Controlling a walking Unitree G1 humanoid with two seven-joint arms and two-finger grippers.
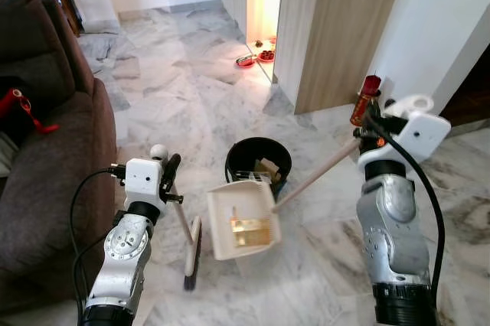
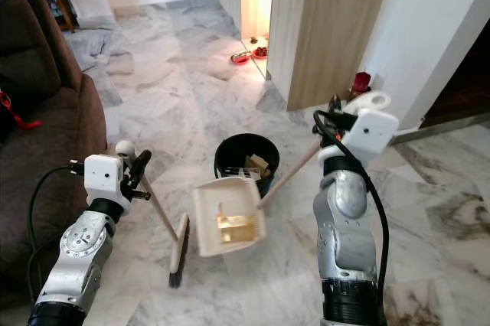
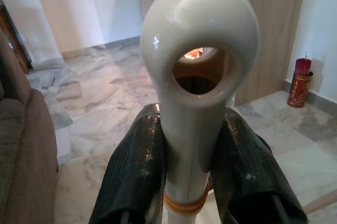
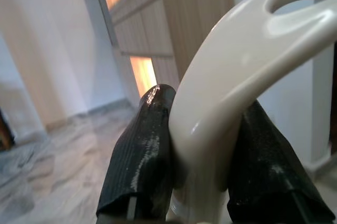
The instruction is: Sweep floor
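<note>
My left gripper (image 1: 165, 164) is shut on the cream broom handle (image 3: 197, 82), and the broom head (image 1: 192, 255) rests on the marble floor just left of the dustpan. The right gripper (image 4: 202, 145) is shut on the curved cream dustpan handle (image 4: 237, 71). A wooden shaft (image 1: 314, 177) runs down from it to the cream dustpan (image 1: 242, 223), which hangs tilted beside the black bin (image 1: 259, 159) with yellowish scraps (image 1: 249, 229) in its tray. Some debris lies inside the bin.
A brown sofa (image 1: 46, 142) stands close on the left. A wooden cabinet (image 1: 337, 27) and a white wall rise ahead on the right, with a red cylinder (image 1: 366, 100) at their foot. Small red dishes (image 1: 255, 58) lie by the lit doorway.
</note>
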